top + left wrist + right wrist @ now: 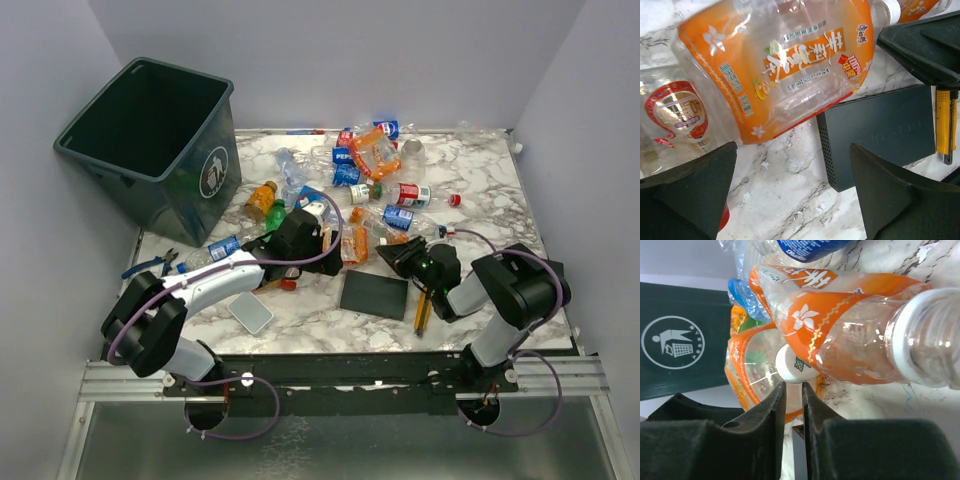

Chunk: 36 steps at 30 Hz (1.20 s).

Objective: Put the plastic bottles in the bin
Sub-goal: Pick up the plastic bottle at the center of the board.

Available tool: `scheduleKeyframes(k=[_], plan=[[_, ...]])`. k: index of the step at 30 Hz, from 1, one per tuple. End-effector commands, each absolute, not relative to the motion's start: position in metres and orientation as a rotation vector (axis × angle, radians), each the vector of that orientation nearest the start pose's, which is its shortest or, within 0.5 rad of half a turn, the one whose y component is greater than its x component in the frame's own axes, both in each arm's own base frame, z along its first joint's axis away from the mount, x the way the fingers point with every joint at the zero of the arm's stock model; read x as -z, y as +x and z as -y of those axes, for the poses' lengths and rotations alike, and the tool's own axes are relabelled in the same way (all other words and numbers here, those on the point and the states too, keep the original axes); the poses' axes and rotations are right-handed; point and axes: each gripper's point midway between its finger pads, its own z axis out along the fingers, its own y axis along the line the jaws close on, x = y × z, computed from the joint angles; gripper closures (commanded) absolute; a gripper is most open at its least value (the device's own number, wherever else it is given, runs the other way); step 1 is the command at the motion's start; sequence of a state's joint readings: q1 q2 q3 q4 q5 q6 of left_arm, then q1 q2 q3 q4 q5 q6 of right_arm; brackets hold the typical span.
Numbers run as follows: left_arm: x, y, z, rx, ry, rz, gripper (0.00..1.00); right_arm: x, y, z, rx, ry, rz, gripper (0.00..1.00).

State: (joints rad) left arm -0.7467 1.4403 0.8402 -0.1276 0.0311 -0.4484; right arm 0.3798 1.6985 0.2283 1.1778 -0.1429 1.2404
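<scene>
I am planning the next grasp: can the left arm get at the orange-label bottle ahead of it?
Probably yes. The left gripper stands open, the orange-label bottle lies just ahead, only bare marble between them; the black pad sits off to one side.

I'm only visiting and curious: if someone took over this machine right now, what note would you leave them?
Left gripper: open, over an orange-labelled bottle, not gripping it.
Right gripper: shut, tips beside a white bottle cap; nothing seen between its fingers.
Plastic bottles: scattered on the marble table, right of the bin at far left.
Done: nothing yet; no bottle shows inside the bin.
Left: every bottle.
</scene>
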Motion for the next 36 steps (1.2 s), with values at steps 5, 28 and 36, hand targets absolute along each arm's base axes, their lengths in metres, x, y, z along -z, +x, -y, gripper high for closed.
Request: scheduleKeyframes(k=[5, 28, 36], plan=[[-0.150, 0.287, 0.256, 0.528, 0.280, -2.143, 0.01, -0.083, 0.309, -0.189, -1.126, 0.595, -1.899, 0.94], [-0.075, 0.332, 0.271, 0.409, 0.246, -2.406, 0.10, -0.077, 0.306, -0.200, -1.137, 0.675, -2.062, 0.02], [-0.037, 0.309, 0.268, 0.428, 0.238, -2.509, 0.23, -0.061, 0.321, -0.210, -1.166, 0.699, -2.081, 0.01]])
